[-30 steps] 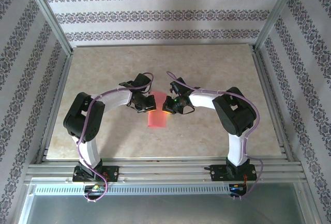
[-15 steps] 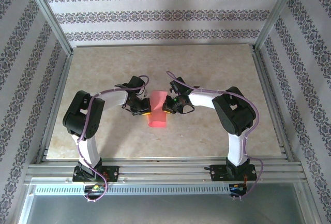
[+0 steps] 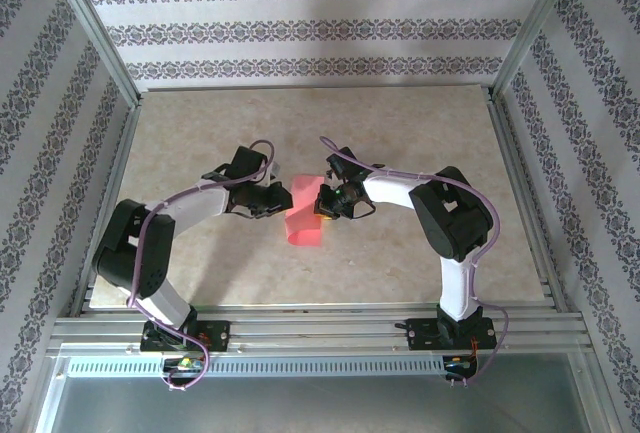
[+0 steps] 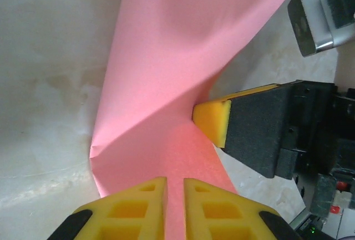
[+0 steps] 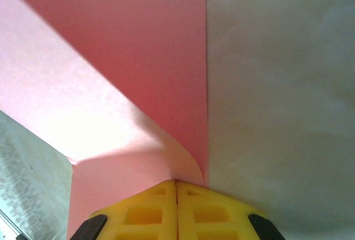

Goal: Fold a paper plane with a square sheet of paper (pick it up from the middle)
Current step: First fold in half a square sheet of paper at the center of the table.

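The square sheet of paper (image 3: 304, 213) is salmon-pink and lies mid-table, partly folded, with its left side curled over toward the right. My right gripper (image 3: 322, 205) is shut on the sheet's right edge. In the right wrist view the paper (image 5: 138, 46) curls over into the closed yellow fingertips of the right gripper (image 5: 176, 182). My left gripper (image 3: 278, 203) sits at the sheet's left side. In the left wrist view the left gripper (image 4: 175, 182) hovers over the paper (image 4: 166, 73) with a narrow gap between its jaws and nothing pinched. The right gripper's yellow pad (image 4: 213, 121) touches the sheet's right edge there.
The beige marbled table (image 3: 400, 133) has free room on all sides of the sheet. Aluminium frame rails (image 3: 520, 183) and patterned walls bound it. Both arm bases stand at the near edge.
The left arm has drawn back leftward and lowered its elbow, and its jaws have parted slightly. The right gripper stays shut at the sheet's right edge.
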Robot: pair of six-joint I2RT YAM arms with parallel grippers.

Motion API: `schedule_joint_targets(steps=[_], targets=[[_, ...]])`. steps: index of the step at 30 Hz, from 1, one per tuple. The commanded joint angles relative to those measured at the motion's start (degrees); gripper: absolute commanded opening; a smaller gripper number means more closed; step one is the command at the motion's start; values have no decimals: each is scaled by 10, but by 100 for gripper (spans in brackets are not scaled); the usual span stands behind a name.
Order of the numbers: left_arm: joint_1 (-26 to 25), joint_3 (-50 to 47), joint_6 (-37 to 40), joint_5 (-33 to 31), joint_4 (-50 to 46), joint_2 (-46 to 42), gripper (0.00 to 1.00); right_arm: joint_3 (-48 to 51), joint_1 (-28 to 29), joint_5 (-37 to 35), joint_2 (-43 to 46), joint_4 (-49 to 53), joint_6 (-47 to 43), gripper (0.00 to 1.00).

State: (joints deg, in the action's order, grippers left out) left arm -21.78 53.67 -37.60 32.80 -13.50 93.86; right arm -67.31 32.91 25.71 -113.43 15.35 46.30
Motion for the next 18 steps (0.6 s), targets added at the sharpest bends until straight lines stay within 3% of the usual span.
schedule_joint_targets(steps=[1,7,18], targets=[[-9,-16,-41,24,47,33,15,21,6,-85,-54,91,-11,6],[-12,-20,-31,25,23,69,14,14,8,-96,-61,103,-9,2],[-12,-68,42,-2,-47,54,12,5,10,-110,-71,118,-12,0]])
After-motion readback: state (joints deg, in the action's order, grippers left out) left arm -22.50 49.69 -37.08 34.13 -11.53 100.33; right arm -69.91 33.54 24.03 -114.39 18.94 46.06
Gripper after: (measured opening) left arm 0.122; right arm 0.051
